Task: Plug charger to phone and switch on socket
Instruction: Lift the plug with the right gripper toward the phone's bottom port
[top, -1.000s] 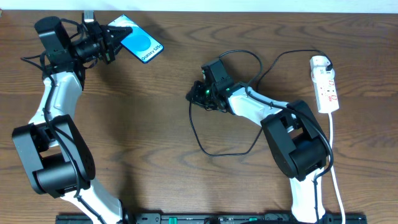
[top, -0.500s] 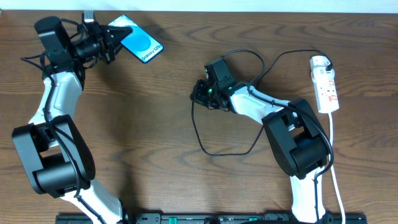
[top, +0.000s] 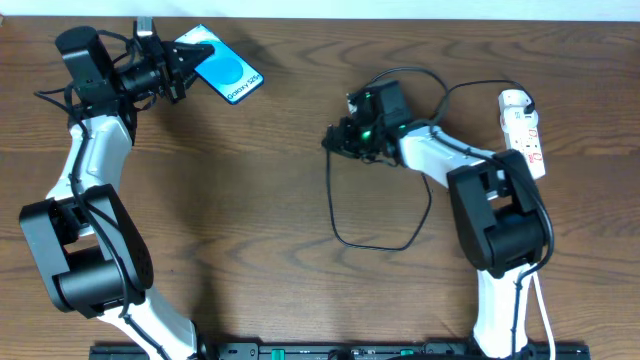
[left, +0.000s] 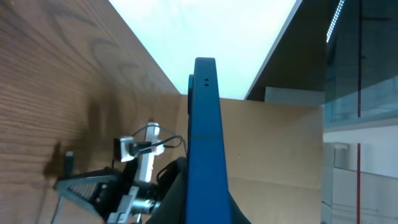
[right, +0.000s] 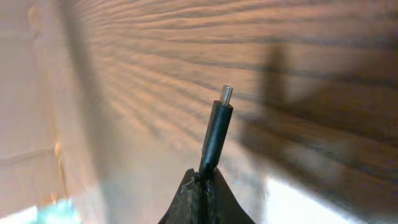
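Observation:
The phone (top: 228, 73), blue screen with a teal circle, is tilted up off the table at the back left, and my left gripper (top: 186, 66) is shut on its near end. In the left wrist view the phone (left: 205, 137) stands edge-on between the shut fingers of that gripper (left: 203, 214). My right gripper (top: 335, 138) is shut on the charger's black plug (right: 216, 134), whose metal tip (right: 227, 93) sticks out above the wood. The charger cable (top: 331, 200) hangs in a loop on the table. The white socket (top: 525, 135) lies at the far right, untouched.
The socket's white cord (top: 545, 310) runs down the right side toward the front edge. A black rail (top: 330, 351) lines the table's front. The charger's loop (top: 375, 247) lies on the wood in front of my right arm.
My right arm has carried the plug to the right and a little toward the back, and the cable loop has followed. The left arm and the phone have not moved.

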